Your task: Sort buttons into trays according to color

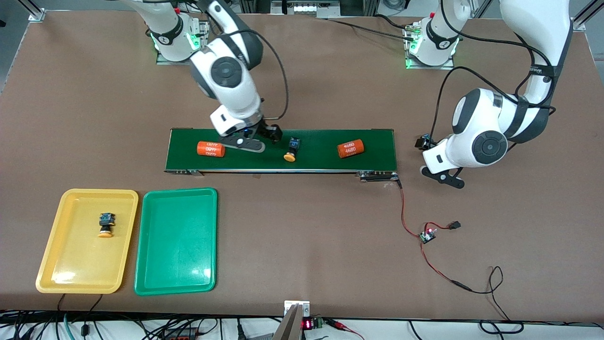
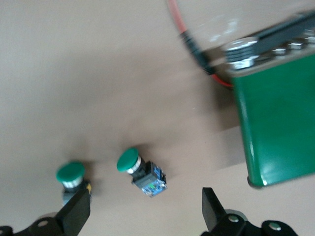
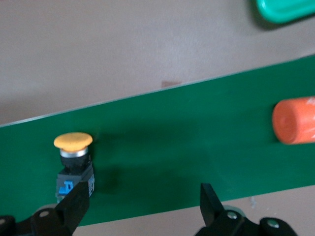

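Brown table, belt across middle as reference. One yellow button lying on belt, cap toward front camera, long axis across belt. Right gripper over belt just beside it, toward right arm's end, fingers spread, holding nothing; clearly nearer arm. Needs short sideways shift to straddle body. Second yellow button already in yellow tray; green tray beside it. Left gripper off belt's end, released, over two green buttons on table.
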Available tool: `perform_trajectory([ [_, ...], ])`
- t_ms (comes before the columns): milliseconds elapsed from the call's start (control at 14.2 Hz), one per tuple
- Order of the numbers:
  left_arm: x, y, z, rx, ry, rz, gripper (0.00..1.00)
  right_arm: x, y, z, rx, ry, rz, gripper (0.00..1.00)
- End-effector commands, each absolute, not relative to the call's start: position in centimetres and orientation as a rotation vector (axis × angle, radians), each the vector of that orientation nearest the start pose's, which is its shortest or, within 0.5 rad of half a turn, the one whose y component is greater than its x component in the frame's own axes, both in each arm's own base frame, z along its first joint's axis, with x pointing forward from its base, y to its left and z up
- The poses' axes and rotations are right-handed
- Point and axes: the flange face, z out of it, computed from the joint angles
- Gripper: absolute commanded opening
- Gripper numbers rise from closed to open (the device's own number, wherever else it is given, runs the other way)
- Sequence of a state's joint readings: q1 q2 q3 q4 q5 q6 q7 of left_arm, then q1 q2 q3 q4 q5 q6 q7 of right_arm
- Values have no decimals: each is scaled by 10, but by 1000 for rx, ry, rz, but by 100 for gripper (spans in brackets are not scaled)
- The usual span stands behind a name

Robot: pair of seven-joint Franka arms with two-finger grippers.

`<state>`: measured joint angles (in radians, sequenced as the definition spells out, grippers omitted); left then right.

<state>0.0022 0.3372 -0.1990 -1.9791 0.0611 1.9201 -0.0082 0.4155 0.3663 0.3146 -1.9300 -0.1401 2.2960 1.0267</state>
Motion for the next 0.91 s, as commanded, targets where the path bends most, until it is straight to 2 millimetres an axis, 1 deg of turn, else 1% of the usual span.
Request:
perform_trajectory([
  [0, 529, -95, 258, -3019, 32, 659, 100, 465, 418, 297, -3106, 388, -58, 100],
  [70, 523, -91, 251, -3010, -24, 668, 100, 467, 419, 294, -3096, 393, -59, 100],
  [140, 516, -80, 244, -3017, -76, 649, 100, 468, 420, 296, -3086, 397, -63, 100],
  [211, 502, -72, 233, -3037, -111, 617, 100, 471, 422, 300, -3073, 407, -75, 100],
  [351, 477, -67, 207, -3095, -178, 501, 100, 484, 430, 306, -3039, 454, -98, 100],
  [421, 473, -66, 199, -3099, -209, 480, 100, 492, 434, 306, -3029, 455, -105, 100],
  [491, 468, -65, 193, -3099, -243, 462, 100, 495, 439, 301, -3032, 439, -111, 100],
  [632, 453, -64, 178, -3113, -257, 402, 100, 500, 447, 286, -3037, 428, -102, 100],
  [702, 445, -62, 167, -3121, -267, 370, 100, 496, 453, 273, -3047, 411, -84, 100],
  [772, 443, -62, 165, -3121, -270, 370, 85, 493, 454, 262, -3054, 406, -68, 100],
  [842, 443, -62, 165, -3118, -274, 379, 60, 493, 454, 257, -3060, 403, -61, 99],
])
